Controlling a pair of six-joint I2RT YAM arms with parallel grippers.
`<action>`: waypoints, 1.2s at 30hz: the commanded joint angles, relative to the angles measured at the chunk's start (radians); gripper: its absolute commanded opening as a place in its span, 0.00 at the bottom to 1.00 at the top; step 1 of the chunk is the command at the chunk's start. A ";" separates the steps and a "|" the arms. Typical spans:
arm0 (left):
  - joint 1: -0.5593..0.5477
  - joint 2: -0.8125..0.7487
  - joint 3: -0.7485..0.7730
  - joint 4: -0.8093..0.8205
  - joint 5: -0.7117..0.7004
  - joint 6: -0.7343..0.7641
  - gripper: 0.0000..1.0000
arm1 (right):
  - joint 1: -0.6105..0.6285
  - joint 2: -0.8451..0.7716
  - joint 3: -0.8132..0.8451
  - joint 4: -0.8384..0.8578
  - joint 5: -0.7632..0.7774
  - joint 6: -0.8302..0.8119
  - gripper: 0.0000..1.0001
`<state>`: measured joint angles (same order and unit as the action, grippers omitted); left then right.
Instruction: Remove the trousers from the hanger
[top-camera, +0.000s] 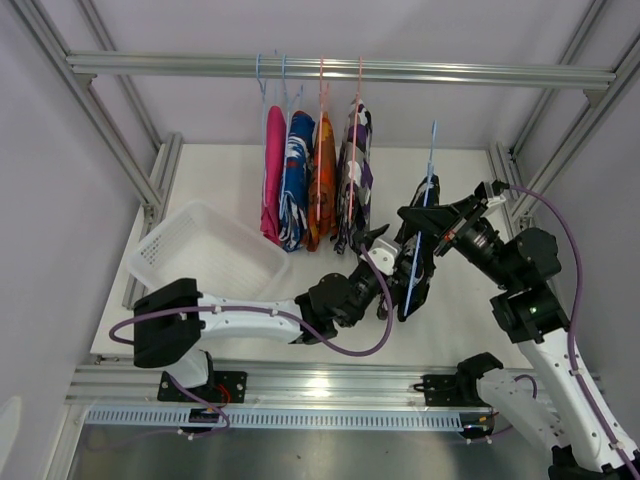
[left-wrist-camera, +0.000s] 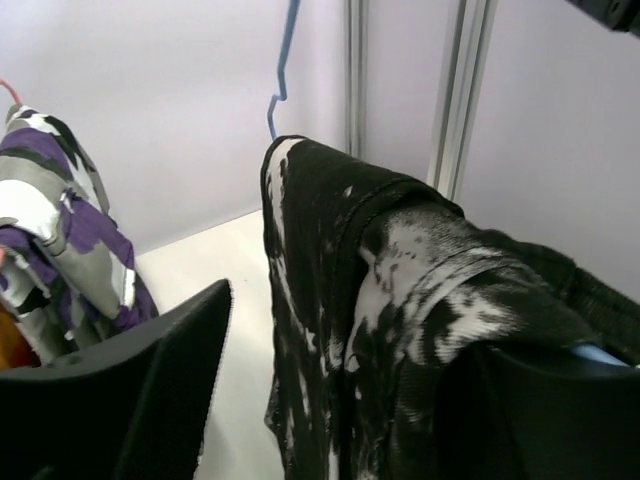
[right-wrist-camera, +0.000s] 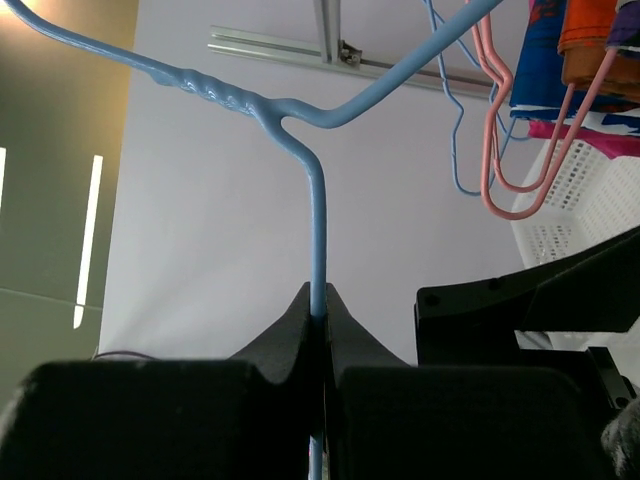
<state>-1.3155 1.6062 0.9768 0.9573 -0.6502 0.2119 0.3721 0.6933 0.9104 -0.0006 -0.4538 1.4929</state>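
Overhead view of the work cell. An aluminium rail (top-camera: 340, 68) crosses the top of the frame, and four garments hang from it at upper centre, side by side from left to right: the pink trousers (top-camera: 272, 180), the blue-white-red patterned trousers (top-camera: 296, 190), the orange trousers (top-camera: 323, 180) and the purple-white patterned trousers (top-camera: 355, 170). A fifth garment, the black trousers with white specks (top-camera: 412, 280), is off the rail and sits right of centre in the frame. It is draped over the blue hanger (top-camera: 431, 160), which stands apart from the other four above the white table (top-camera: 220, 170). The right gripper (top-camera: 420, 215) enters from the right edge. Its wrist view shows both fingers (right-wrist-camera: 270, 350) pinched tight on the hanger's straight wire stem, below the twisted neck. The left gripper (top-camera: 385, 248) reaches in from lower left and meets the black trousers from the left side. In its wrist view the jaws stand wide, with one finger at lower left (left-wrist-camera: 150, 390) clear of the cloth and the other at lower right (left-wrist-camera: 540, 410) partly covered by the fold, so the garment hangs between them. A white perforated basket (top-camera: 160, 232) rests on the table at centre left, beside the pink trousers.
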 joint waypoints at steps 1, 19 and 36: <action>0.013 0.014 0.082 0.101 0.012 -0.005 0.72 | 0.039 -0.028 0.012 0.154 0.013 -0.005 0.00; 0.015 0.034 0.069 0.244 0.027 0.015 0.01 | 0.117 -0.035 -0.033 0.248 0.052 0.015 0.00; 0.015 -0.186 -0.056 0.267 -0.003 0.187 0.01 | 0.116 -0.106 -0.103 0.165 0.095 -0.082 0.00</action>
<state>-1.3148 1.5349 0.9028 1.0855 -0.6533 0.3676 0.4789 0.6167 0.8345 0.0879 -0.3653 1.4425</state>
